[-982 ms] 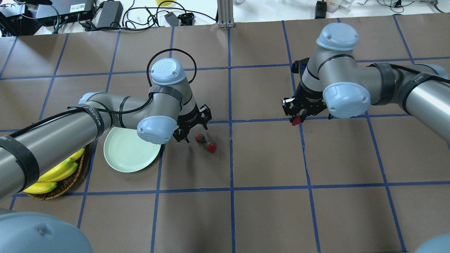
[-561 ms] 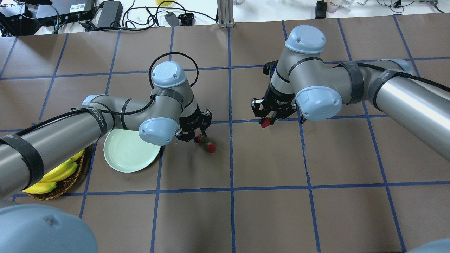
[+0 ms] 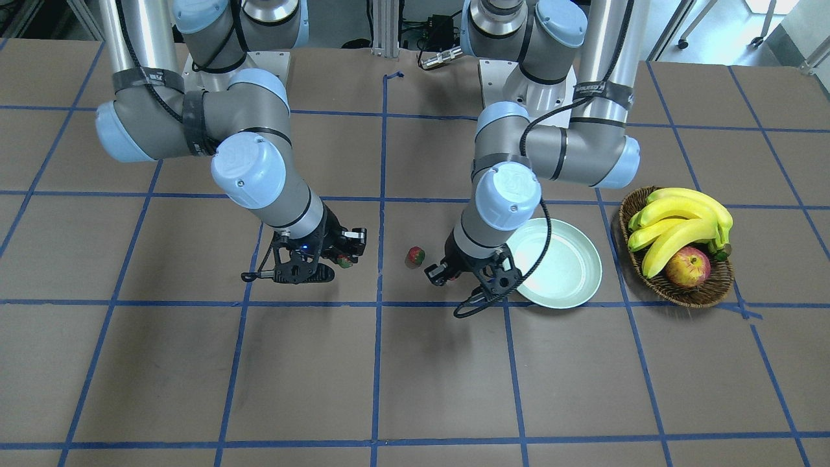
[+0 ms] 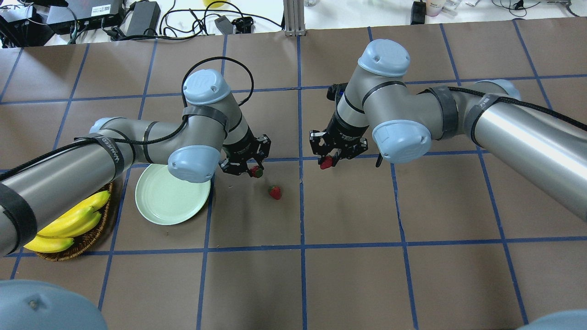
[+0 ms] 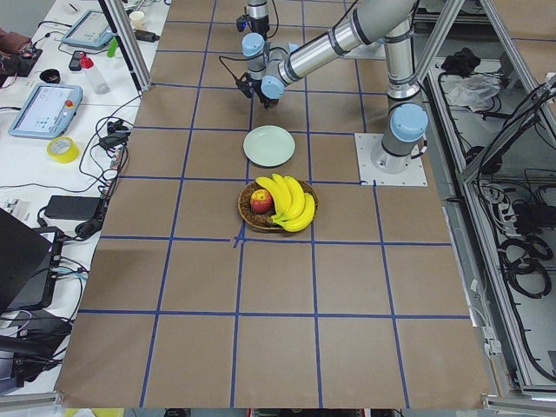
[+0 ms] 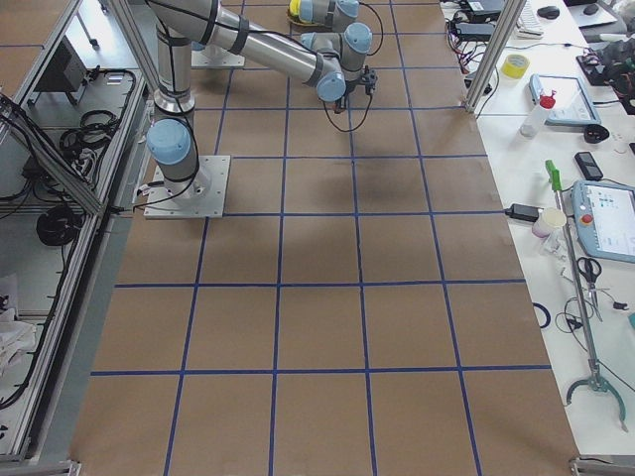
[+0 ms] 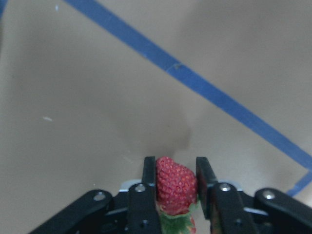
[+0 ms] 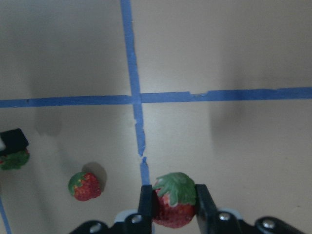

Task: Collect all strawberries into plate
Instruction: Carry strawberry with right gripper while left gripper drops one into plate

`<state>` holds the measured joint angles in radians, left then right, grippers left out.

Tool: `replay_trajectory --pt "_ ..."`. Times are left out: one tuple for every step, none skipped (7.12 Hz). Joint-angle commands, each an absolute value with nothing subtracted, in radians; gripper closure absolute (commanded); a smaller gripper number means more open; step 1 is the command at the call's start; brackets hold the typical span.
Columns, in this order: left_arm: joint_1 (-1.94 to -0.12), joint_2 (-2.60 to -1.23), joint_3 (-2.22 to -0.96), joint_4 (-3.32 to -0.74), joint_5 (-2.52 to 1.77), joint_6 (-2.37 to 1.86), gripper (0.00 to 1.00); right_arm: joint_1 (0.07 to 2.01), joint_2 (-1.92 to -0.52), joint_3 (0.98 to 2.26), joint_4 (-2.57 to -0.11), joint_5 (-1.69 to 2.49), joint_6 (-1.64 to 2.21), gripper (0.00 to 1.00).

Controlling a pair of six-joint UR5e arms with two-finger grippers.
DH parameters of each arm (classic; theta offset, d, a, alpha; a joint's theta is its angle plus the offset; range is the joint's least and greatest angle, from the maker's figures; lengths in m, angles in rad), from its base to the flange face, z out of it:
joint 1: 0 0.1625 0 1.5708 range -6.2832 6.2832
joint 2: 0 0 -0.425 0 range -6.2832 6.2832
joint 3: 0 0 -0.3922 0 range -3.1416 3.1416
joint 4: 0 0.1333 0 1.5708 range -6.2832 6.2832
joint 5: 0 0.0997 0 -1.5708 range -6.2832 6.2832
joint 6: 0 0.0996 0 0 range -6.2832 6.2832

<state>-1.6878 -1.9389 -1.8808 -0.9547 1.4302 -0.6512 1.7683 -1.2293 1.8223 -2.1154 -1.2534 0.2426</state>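
One red, green-capped strawberry (image 7: 175,183) is sitting pinched in the left pincer (image 4: 255,171). A second strawberry (image 8: 171,202) is hanging pinched in the right pincer (image 4: 326,162). A third strawberry (image 4: 274,192) is lying on the worktop (image 4: 348,275) near the pale mint plate (image 4: 160,201).

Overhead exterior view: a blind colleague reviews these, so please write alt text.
The left gripper holds one strawberry beside a pale plate, the right gripper a second strawberry near the centre of a brown gridded table. A third strawberry lies loose between them; bananas fill a basket far left.
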Motion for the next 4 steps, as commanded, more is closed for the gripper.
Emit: replay_trajectory --pt "-1.533 -1.863 -1.879 -1.076 1.440 -0.339 1.00 1.834 -1.145 1.816 -2.262 -1.150 0.282 1.00" --pt "-1.485 -1.841 -1.881 -1.103 1.463 -0.222 1.00 1.845 -1.123 1.816 -2.307 -1.135 0.291 1.00" --pt "-1.418 -1.832 -1.890 -1.112 1.495 -0.084 1.00 1.868 -1.120 1.822 -2.330 -1.144 0.293 1.00" --pt "-1.366 -1.832 -1.911 -1.114 1.509 0.031 1.00 1.871 -1.117 1.828 -2.330 -1.150 0.291 0.77"
